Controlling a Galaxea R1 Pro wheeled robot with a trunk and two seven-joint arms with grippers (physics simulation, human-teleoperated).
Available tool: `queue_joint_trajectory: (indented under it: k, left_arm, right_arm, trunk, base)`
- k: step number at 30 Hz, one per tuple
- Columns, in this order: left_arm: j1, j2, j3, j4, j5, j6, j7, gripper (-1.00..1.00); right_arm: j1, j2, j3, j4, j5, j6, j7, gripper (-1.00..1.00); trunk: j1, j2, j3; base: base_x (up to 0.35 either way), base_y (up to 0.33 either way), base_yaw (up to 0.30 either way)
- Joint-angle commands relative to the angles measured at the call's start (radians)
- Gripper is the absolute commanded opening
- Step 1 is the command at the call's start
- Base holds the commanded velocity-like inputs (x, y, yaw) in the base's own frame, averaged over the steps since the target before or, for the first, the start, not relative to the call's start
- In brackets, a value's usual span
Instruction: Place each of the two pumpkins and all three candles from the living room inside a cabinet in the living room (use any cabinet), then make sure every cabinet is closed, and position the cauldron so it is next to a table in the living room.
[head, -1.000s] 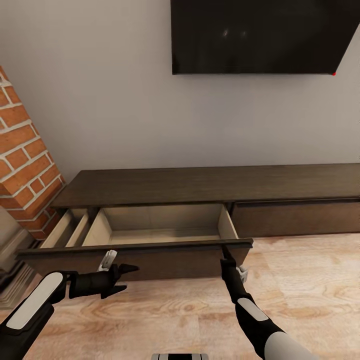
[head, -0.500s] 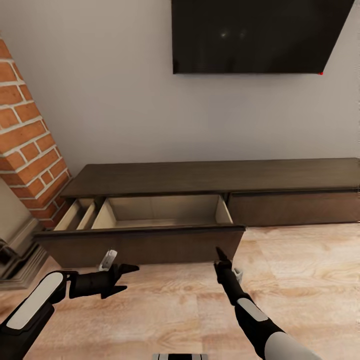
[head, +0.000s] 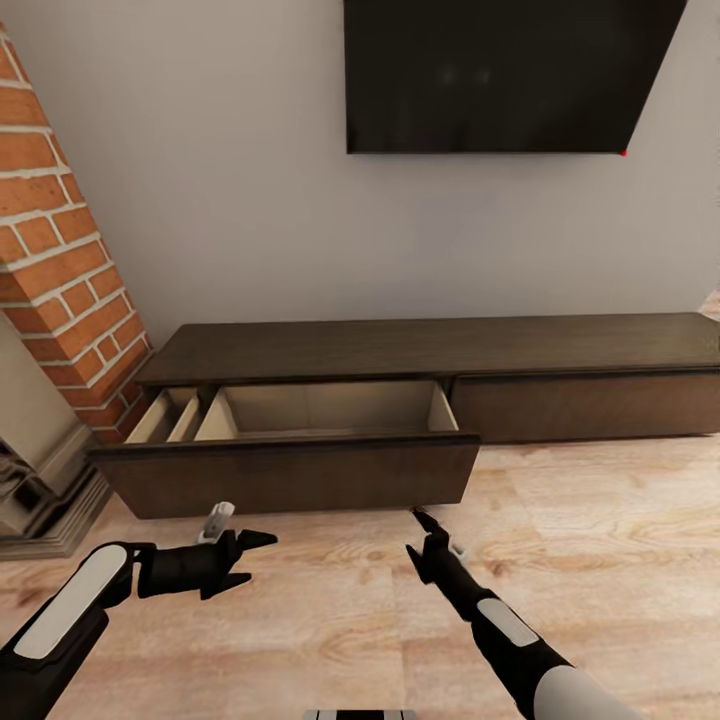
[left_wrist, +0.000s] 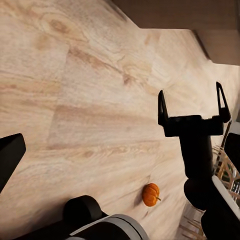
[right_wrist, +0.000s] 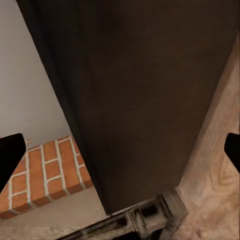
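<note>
Wood floor (head: 620, 560) holds one pumpkin (left_wrist: 150, 194); cabinet (head: 420, 350) has one drawer (head: 290, 470) open.

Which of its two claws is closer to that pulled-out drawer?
The right gripper. It sits just below the open drawer's front near its right corner, not touching. The left gripper hangs lower over the floor, farther from the front.

matt dark wood cabinet (head: 440, 350), pale wood-grain floor (head: 600, 560), rough brick (head: 60, 250)
</note>
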Motion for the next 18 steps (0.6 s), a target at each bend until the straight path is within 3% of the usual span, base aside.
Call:
queue_joint_trajectory:
  k: [1,6,8,11,12,14,18]
  left_arm:
    - [-0.001,-0.001,-0.003,0.002,0.007,-0.001,0.013,1.00]
    - [-0.001,0.000,-0.009,0.018,-0.022,-0.002,0.100,1.00]
    - [-0.001,0.000,-0.009,0.046,-0.050,-0.003,0.148,1.00]
    - [-0.001,-0.004,-0.007,0.089,-0.124,-0.005,0.182,1.00]
    - [-0.001,-0.006,-0.006,0.109,-0.175,-0.008,0.190,1.00]
    - [-0.001,-0.011,-0.004,0.141,-0.236,-0.011,0.191,1.00]
    - [-0.001,-0.027,-0.003,0.190,-0.320,-0.039,0.190,1.00]
  right_arm:
    - [-0.001,-0.005,0.010,0.002,0.012,0.043,0.004,1.00]
    - [0.000,-0.044,0.016,0.041,0.166,0.110,0.013,1.00]
    - [0.001,-0.050,0.017,0.069,0.204,0.112,0.012,1.00]
    - [0.001,-0.053,0.017,0.093,0.243,0.106,0.010,1.00]
    - [0.001,-0.053,0.017,0.107,0.272,0.094,0.004,1.00]
    - [0.001,-0.054,0.017,0.136,0.314,0.067,-0.005,1.00]
    - [0.001,-0.053,0.017,0.191,0.362,0.030,-0.041,1.00]
  trunk:
    - [-0.001,0.000,0.003]
    - [-0.003,0.001,0.023]
    - [-0.004,0.002,0.030]
    - [-0.012,0.016,0.040]
    - [-0.016,0.023,0.044]
    - [-0.023,0.037,0.050]
    - [-0.039,0.065,0.062]
  base:
    - [-0.003,0.000,0.000]
    - [-0.001,0.000,0.000]
    - [0.000,0.000,0.000]
    - [0.000,0.000,0.000]
    - [0.000,0.000,0.000]
    - [0.000,0.000,0.000]
    - [0.000,0.000,0.000]
